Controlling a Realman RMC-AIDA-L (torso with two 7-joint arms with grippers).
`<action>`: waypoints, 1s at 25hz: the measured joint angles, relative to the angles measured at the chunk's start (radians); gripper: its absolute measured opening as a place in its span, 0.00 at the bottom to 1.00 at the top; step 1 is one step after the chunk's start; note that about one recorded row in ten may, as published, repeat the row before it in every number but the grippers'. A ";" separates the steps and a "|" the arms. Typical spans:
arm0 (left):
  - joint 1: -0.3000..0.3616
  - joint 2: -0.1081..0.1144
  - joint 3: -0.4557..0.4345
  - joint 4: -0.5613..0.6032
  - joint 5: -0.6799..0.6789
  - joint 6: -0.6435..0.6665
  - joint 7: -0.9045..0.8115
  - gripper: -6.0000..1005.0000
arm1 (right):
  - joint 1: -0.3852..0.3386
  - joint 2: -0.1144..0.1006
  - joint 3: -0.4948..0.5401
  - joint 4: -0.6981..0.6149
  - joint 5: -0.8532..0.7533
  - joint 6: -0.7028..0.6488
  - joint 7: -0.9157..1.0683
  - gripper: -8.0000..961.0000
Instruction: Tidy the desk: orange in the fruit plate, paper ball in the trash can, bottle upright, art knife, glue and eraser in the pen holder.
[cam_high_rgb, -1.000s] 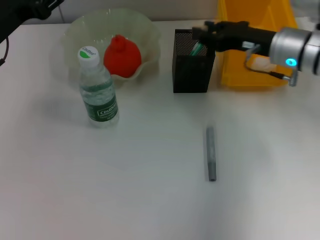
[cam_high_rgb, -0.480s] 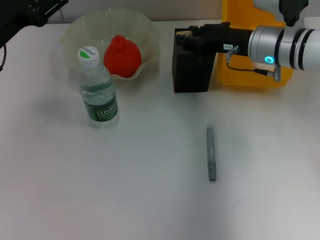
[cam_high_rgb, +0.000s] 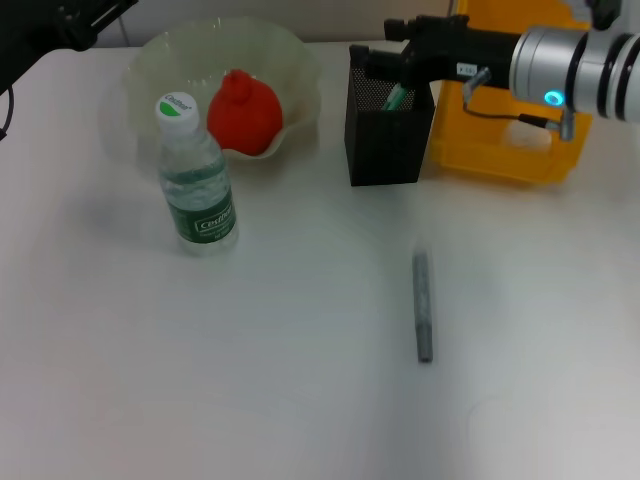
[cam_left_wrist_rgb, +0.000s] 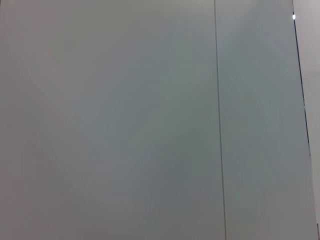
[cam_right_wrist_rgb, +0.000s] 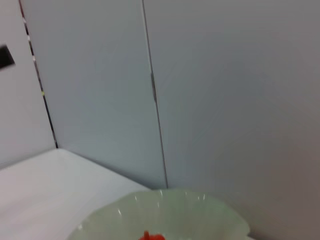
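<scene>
The orange (cam_high_rgb: 243, 112) lies in the pale-green fruit plate (cam_high_rgb: 200, 42) at the back left. That plate's rim (cam_right_wrist_rgb: 165, 210) and the orange's top (cam_right_wrist_rgb: 151, 236) also show in the right wrist view. In front of the plate the bottle (cam_high_rgb: 195, 175) stands upright. The grey art knife (cam_high_rgb: 423, 305) lies flat on the table at centre right. My right gripper (cam_high_rgb: 385, 40) hovers open just above the black pen holder (cam_high_rgb: 385, 135), where a green thing (cam_high_rgb: 393, 97), seemingly the glue, sticks up. The eraser is out of view; the paper ball shows in the yellow trash can. My left gripper (cam_high_rgb: 75, 18) stays parked at the far back left.
The yellow trash can (cam_high_rgb: 500, 150) stands right beside the pen holder, under my right forearm. The white table (cam_high_rgb: 300, 400) runs bare from the knife to the near edge. The left wrist view holds only a grey wall panel (cam_left_wrist_rgb: 150, 120).
My right gripper shifted slightly left over the pen holder and rose a little. The green thing inside shows again. The yellow trash can also turned and shifted slightly.
</scene>
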 joint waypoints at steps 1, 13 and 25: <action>0.000 0.000 0.000 0.000 0.000 0.000 0.000 0.74 | 0.000 0.000 0.000 0.000 0.000 0.000 0.000 0.62; -0.012 -0.001 -0.002 0.000 0.000 -0.008 -0.001 0.74 | -0.045 -0.007 -0.013 -0.088 -0.012 -0.043 0.093 0.66; -0.017 -0.001 -0.002 0.000 -0.002 -0.002 0.000 0.74 | -0.085 -0.017 -0.045 -0.630 -0.513 -0.497 1.011 0.66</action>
